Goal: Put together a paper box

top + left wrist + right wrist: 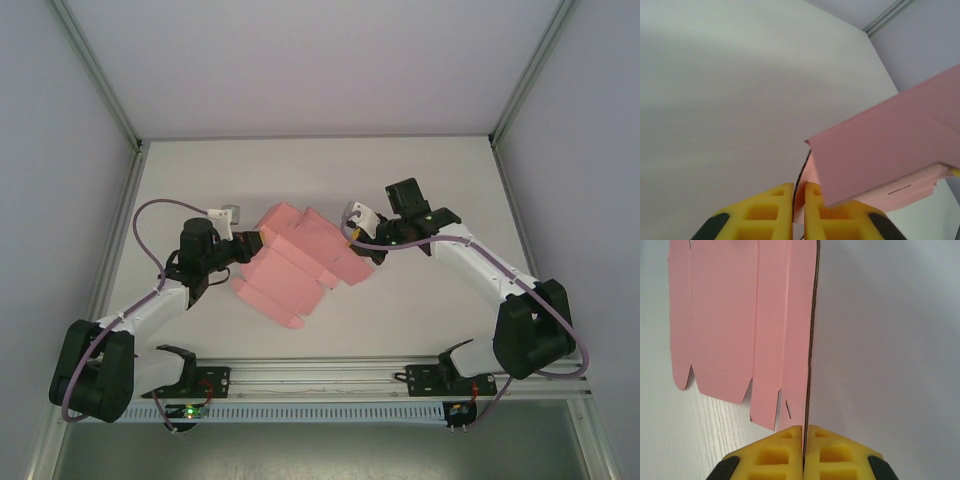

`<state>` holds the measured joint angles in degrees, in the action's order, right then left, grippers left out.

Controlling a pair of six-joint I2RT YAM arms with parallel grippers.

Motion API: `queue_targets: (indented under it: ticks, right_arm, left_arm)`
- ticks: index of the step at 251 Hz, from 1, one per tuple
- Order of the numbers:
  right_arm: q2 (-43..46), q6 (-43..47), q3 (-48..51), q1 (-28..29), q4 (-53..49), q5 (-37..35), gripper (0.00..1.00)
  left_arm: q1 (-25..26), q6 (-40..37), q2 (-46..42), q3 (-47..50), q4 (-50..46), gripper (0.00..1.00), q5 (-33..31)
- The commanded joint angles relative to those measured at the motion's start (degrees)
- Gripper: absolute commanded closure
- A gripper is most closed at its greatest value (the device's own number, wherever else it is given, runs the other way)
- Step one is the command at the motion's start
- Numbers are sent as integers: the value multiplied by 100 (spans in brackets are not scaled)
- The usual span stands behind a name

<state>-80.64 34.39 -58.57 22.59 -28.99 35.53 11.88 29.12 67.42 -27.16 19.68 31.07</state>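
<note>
Left gripper (251,238) at nine o'clock and right gripper (353,233) at three each clamp the paper box (295,265), seemingly bracing it for folding

The box (730,315) is seen as a flat pink sheet, pinched at one edge by the right gripper (803,452), whose yellow fingers (772,457) are pressed together on it. The held panel is viewed edge-on as a dark line. Fold lines and notched flaps are spread leftward over the white table (685,440).
</note>
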Motion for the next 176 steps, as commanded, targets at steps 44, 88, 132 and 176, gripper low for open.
queue_targets:
  ticks: [44,88,132,176]
  right_arm:
    - [-82,-494,-56,-185,195,427,100]
    - [-249,-1032,-207,-216,361,641,100]
    - [-518,-1684,-486,-370,355,909,100]
    - [-645,-1506,-590,-364,184,903,100]
  left_arm:
    - [-47,-371,-173,350,443,100,-248]
    - [132,-930,-5,204,168,100,58]
    - [225,-1039,26,223,193,100,-92]
    - [684,-1706,-28,127,-52,100,-204]
